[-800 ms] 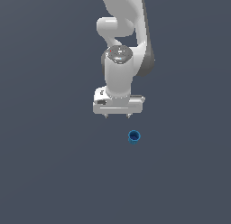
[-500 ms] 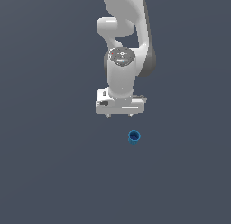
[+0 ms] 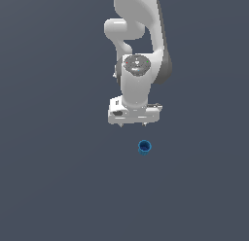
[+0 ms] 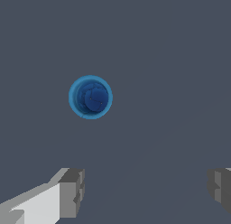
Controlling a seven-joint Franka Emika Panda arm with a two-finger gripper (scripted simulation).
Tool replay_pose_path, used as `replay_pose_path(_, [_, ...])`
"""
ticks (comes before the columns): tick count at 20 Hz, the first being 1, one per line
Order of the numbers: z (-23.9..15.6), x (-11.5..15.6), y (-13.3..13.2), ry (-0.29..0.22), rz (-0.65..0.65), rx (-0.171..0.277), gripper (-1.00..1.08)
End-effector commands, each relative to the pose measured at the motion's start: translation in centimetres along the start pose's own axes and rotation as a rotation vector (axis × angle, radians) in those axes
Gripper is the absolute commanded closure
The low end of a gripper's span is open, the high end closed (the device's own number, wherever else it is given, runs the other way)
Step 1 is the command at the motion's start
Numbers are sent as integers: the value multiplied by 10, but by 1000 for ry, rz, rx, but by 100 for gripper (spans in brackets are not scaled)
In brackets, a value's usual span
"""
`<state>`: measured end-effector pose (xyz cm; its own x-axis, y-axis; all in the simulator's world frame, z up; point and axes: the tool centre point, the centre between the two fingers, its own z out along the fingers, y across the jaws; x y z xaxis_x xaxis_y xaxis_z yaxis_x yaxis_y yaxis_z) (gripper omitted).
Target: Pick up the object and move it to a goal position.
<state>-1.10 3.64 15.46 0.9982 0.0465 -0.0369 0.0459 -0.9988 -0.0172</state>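
While the white gripper point(image 3: 133, 124) hangs with its 2 fingers point(image 4: 67, 191) spread wide and empty, the tiny blue cup point(image 3: 144, 147) sits apart on the bare grey floor point(image 3: 53, 177), nothing between them.

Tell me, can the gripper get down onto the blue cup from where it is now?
Probably yes. The gripper is open, its fingers spread wide, and nothing lies between it and the blue cup. The cup stands alone and upright on the bare floor, but off to one side, so the gripper must shift over first.
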Motion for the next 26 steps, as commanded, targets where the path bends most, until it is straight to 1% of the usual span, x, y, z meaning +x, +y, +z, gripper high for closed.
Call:
replay_pose_path(1, [3, 3, -3, 1, -21, -2, -92])
replay_pose_path(6, [14, 16, -12, 7, -108, -9, -92])
replay_pose_path(13, [41, 42, -36, 21, -296, -20, -92])
replay_pose_path(17, [53, 53, -46, 27, -377, -23, -92])
replay_pose_path(22, [62, 59, -53, 32, -433, -25, -92])
replay_pose_path(26, [63, 60, -54, 31, -436, -25, -92])
